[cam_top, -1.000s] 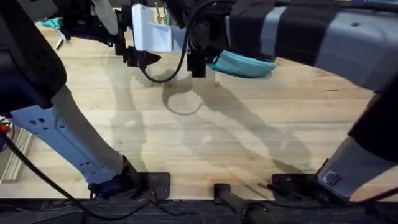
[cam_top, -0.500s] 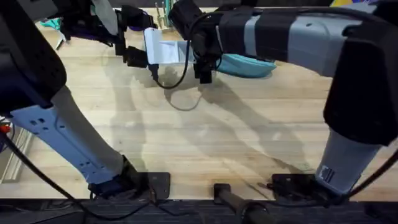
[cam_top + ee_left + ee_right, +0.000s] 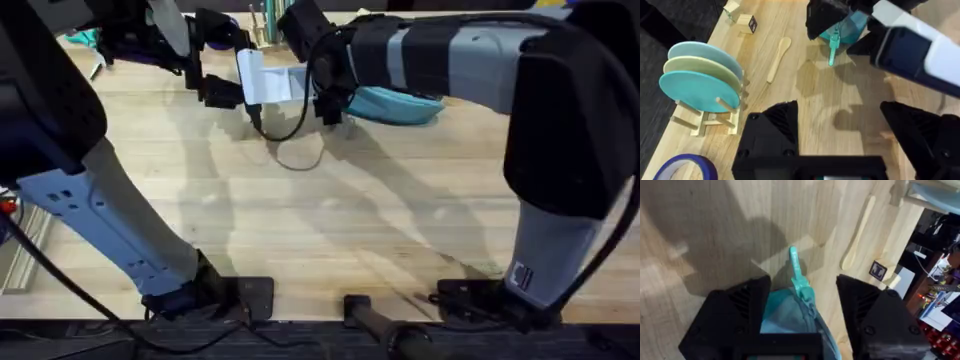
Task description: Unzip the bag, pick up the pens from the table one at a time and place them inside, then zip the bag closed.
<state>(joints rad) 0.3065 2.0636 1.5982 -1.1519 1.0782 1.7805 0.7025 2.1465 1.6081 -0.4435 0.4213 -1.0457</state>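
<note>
The teal bag [image 3: 397,104] lies at the far middle of the table [image 3: 350,230]. My right arm reaches across to the bag's left end, where the right gripper [image 3: 326,106] stands open. In the right wrist view its fingers [image 3: 740,307] straddle the bag [image 3: 785,322], and the teal zipper pull [image 3: 796,272] sticks out between them, ungripped. My left gripper [image 3: 223,62] hovers open to the left of it, holding nothing. The left wrist view shows the left gripper [image 3: 839,111] facing the bag [image 3: 852,27] and its pull [image 3: 832,50]. The pens are out of view.
A wooden rack holding light-blue, cream and teal plates [image 3: 697,75] stands left of the bag. A wooden spoon [image 3: 777,59] and a small wooden cube [image 3: 746,22] lie between rack and bag. A blue tape roll [image 3: 682,167] sits nearer.
The right arm has dropped away from the camera and its gripper has shifted slightly right, onto the bag's zipper end. The left arm has stayed put.
</note>
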